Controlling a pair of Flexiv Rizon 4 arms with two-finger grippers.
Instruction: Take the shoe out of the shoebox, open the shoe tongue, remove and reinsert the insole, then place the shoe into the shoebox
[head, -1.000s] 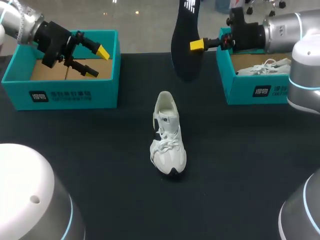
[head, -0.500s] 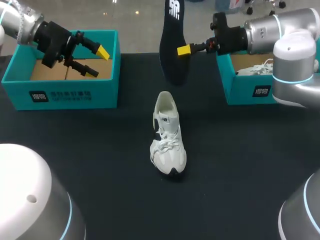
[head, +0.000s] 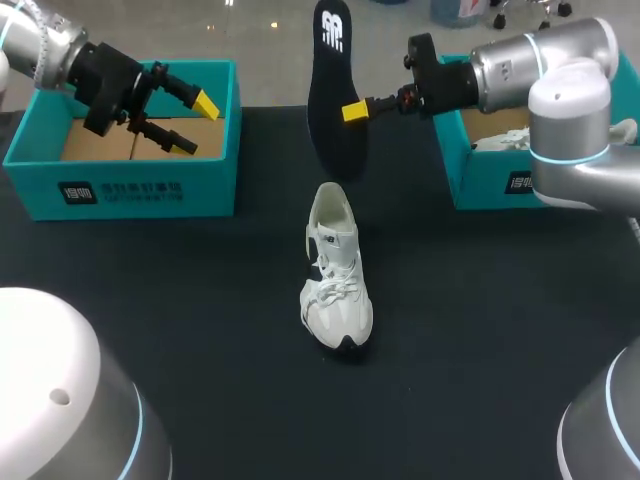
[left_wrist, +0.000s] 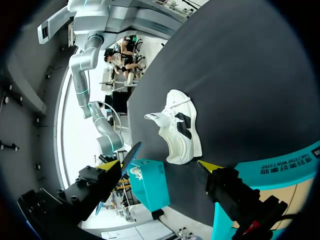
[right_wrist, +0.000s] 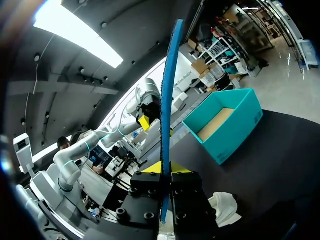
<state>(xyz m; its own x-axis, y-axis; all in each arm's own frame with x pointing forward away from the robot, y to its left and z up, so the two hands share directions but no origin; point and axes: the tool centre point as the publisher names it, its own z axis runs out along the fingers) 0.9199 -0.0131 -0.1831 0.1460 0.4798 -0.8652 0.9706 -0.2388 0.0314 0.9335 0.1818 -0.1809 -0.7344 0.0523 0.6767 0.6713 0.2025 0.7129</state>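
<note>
A white shoe (head: 336, 275) stands on the black table, toe toward me; it also shows ahead of the fingers in the left wrist view (left_wrist: 178, 127). My right gripper (head: 353, 110) is shut on a dark insole (head: 332, 90), holding it upright in the air just behind the shoe's heel. In the right wrist view the insole (right_wrist: 167, 100) is edge-on between the fingers of the right gripper (right_wrist: 164, 175), with the shoe (right_wrist: 225, 207) below. My left gripper (head: 196, 125) stands open and empty over the left teal shoebox (head: 130, 190).
A second teal shoebox (head: 490, 185) at the right back holds another white shoe (head: 515, 135). The right arm's body stands over that box. Bare black table lies around the middle shoe.
My right arm has carried the insole leftward, from near the right box to behind the shoe's heel. The left arm and the shoe have stayed put.
</note>
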